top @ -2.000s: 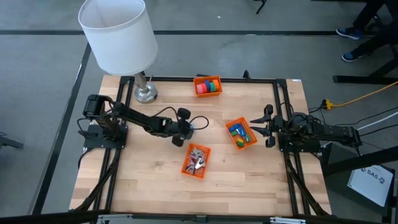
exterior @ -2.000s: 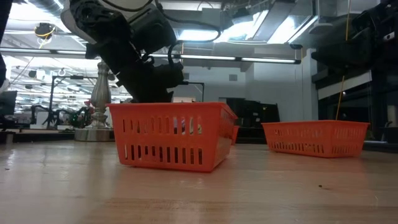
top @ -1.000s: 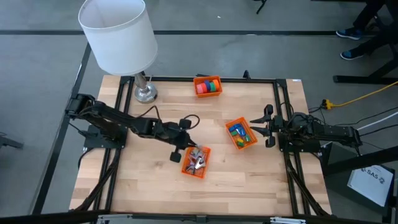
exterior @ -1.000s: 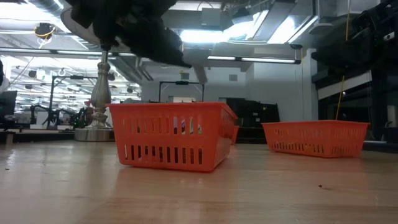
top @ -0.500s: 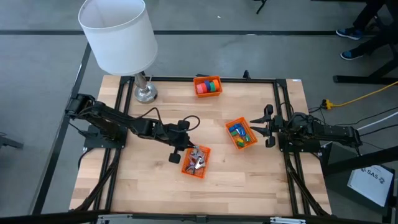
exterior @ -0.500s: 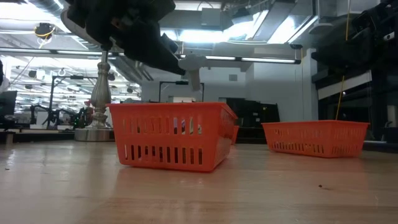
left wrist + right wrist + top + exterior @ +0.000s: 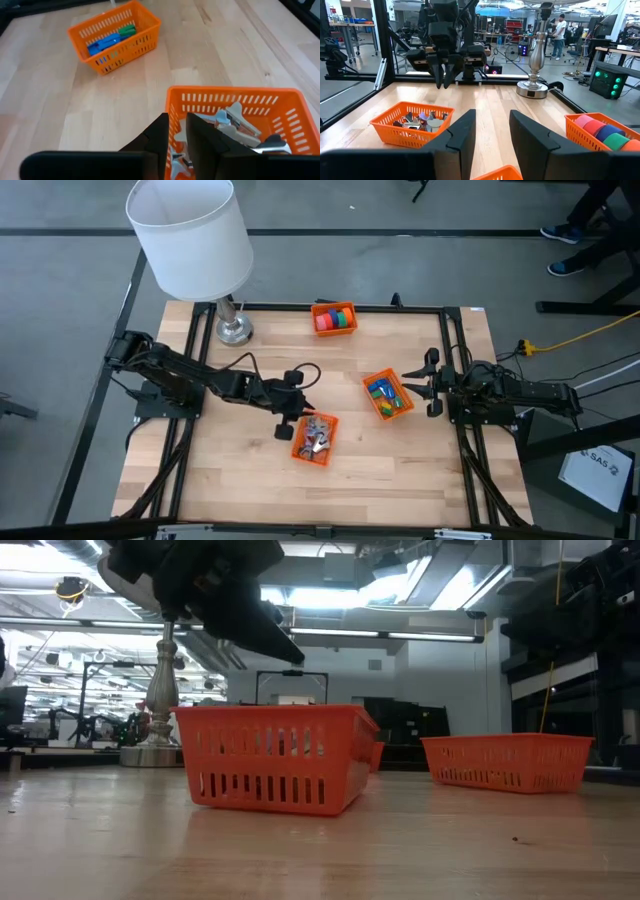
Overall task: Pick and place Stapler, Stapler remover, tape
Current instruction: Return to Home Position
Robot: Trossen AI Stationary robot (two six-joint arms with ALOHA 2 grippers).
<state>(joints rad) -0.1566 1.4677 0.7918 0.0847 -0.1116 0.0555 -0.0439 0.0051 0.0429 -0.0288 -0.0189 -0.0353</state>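
My left gripper [image 7: 298, 420] hovers over the left rim of an orange basket [image 7: 315, 438] that holds several grey metal staple removers [image 7: 235, 122]. Its fingers [image 7: 178, 137] stand a little apart with nothing between them. A second basket [image 7: 387, 395] holds blue, green and yellow staplers [image 7: 107, 42]. At the table's far edge a third basket [image 7: 334, 318] holds the tape rolls [image 7: 600, 131] in red, green and orange. My right gripper [image 7: 418, 387] waits open at the table's right side, level, touching nothing.
A lamp with a white shade [image 7: 190, 235] stands on its metal base [image 7: 234, 330] at the far left corner. A black frame [image 7: 450, 360] runs around the table's edges. Bare wood lies along the near edge [image 7: 320, 500].
My left gripper has risen and moved over the staple remover basket's left rim and has let go. Half a second ago a pale piece hung below its fingertips in the low view; it no longer hangs there.
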